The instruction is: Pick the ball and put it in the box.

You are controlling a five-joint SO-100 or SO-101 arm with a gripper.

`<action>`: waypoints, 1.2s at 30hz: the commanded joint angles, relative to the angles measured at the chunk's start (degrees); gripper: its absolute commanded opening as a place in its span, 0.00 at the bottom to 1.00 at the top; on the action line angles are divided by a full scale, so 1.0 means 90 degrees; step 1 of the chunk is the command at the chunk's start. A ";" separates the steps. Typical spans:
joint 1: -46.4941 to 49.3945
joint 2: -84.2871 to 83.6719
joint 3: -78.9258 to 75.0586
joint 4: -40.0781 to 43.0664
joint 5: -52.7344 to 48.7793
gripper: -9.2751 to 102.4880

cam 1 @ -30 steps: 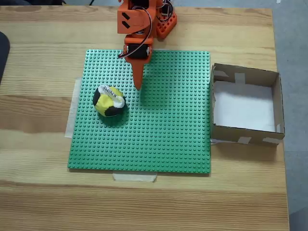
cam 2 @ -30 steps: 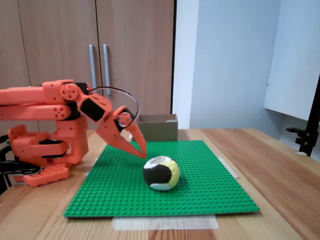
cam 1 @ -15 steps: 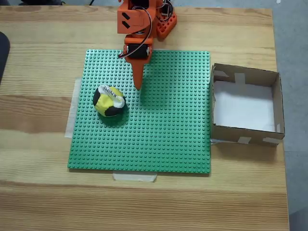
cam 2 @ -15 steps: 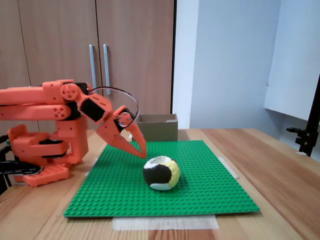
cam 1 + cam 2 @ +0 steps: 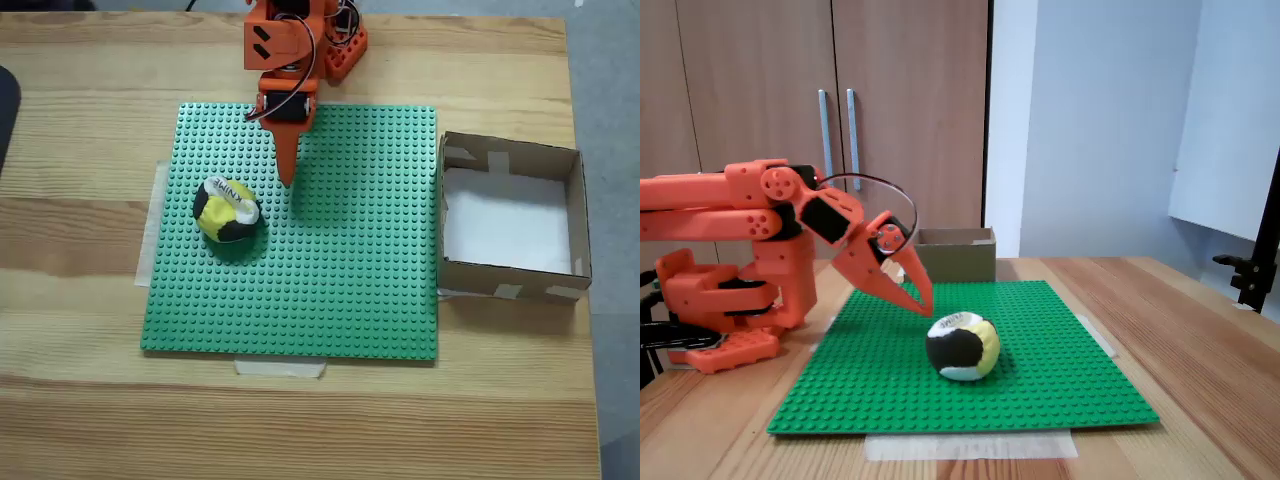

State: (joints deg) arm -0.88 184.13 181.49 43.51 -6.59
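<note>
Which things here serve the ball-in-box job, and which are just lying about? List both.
For the job: ball, cardboard box, gripper.

Just there: green studded baseplate, tape strips, wooden table, cabinet doors.

Arm: orange, single, base at the top edge in a fixed view from above; upper segments lie level, wrist pitched downward. Gripper (image 5: pixel 287 180): fingers drawn to one narrow point, seemingly closed, holding nothing, tip (image 5: pixel 925 305) hanging slightly above the surface. Black cable looped over the wrist.
</note>
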 commanded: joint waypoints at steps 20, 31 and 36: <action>-0.0010 0.0059 0.0098 0.0010 0.0010 0.08; 0.0195 -0.0273 -0.0674 0.0391 0.0186 0.08; 0.0186 -0.0947 -0.1602 0.0557 0.0293 0.08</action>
State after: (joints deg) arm 0.26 178.95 173.41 48.08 -4.92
